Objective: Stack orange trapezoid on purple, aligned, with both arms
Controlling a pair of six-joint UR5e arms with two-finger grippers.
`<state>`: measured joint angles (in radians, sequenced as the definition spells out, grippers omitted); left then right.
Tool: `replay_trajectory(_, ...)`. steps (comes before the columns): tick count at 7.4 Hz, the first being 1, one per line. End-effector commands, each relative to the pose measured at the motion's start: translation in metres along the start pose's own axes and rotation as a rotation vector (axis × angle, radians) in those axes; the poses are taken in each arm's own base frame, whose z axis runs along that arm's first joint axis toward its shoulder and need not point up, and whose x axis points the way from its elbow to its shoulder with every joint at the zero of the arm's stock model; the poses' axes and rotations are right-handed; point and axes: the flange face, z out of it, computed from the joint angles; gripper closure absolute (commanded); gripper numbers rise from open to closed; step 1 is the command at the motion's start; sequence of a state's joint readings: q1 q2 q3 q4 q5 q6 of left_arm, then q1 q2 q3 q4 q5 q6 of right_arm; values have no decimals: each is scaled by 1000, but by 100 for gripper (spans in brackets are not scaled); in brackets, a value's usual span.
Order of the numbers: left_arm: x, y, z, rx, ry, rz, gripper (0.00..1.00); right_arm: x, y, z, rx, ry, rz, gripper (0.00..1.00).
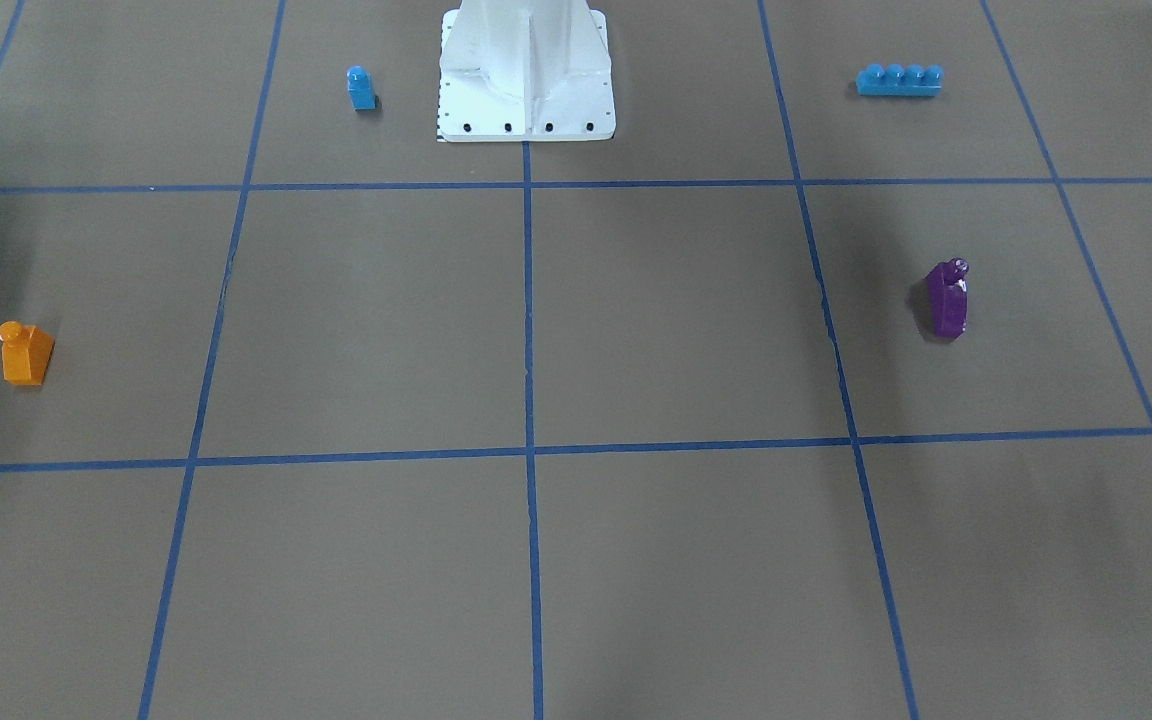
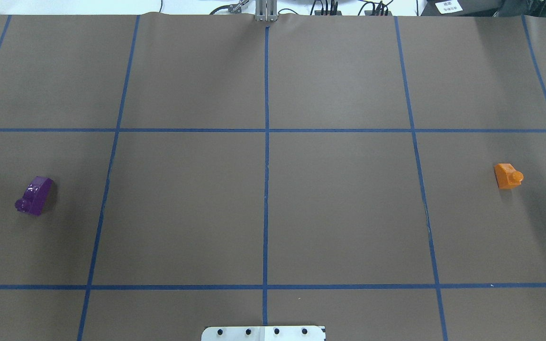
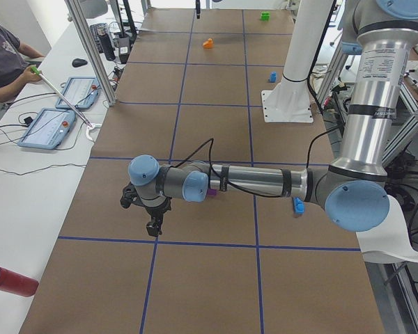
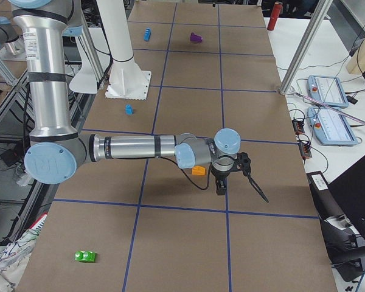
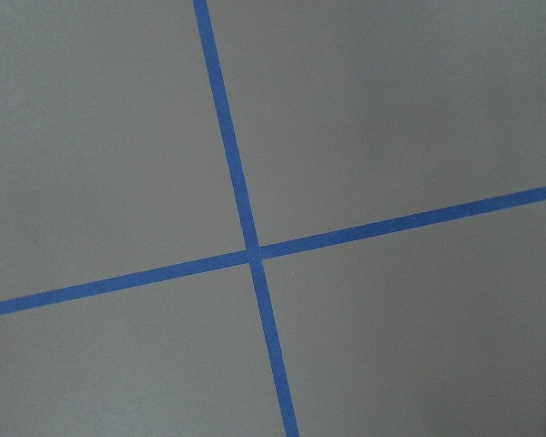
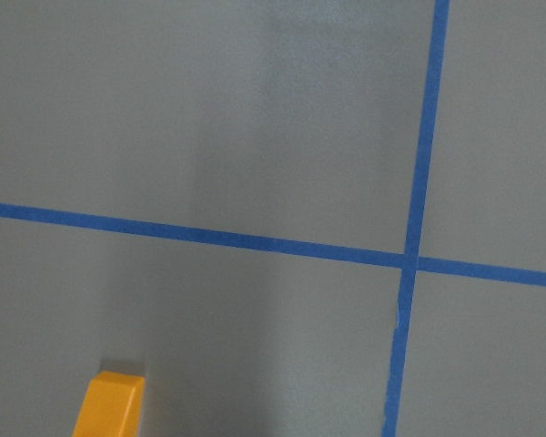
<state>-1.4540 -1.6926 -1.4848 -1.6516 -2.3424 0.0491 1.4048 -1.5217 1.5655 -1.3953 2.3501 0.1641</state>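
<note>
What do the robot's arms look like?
The left arm and right arm are silver tubes with grey elbows and round light-blue caps. A black cable loops along each. The left gripper and right gripper are small and black.

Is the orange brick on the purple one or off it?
Off. The orange brick sits on the table at the robot's right, the purple brick far away at its left, nothing stacked on either.

Overhead, front opposed, sharing table (image 2: 349, 213), wrists close
</note>
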Motion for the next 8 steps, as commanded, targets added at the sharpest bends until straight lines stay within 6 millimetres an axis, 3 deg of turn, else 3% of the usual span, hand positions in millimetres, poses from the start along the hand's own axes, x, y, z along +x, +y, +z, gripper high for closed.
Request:
replay_trajectory(1, 1, -1, 0, 0, -1, -7, 0, -2, 0, -1, 2, -1, -6, 0)
replay_trajectory(5, 9, 1, -3, 11, 11, 6, 0, -15, -3, 5, -9, -6, -29, 0)
replay_trajectory(7, 41, -8, 2, 55, 85, 9, 0, -29, -7, 11, -1, -14, -72, 0)
replay_trajectory(8, 61, -8, 11, 52, 131, -6, 0, -24, -2, 17, 4, -13, -79, 0)
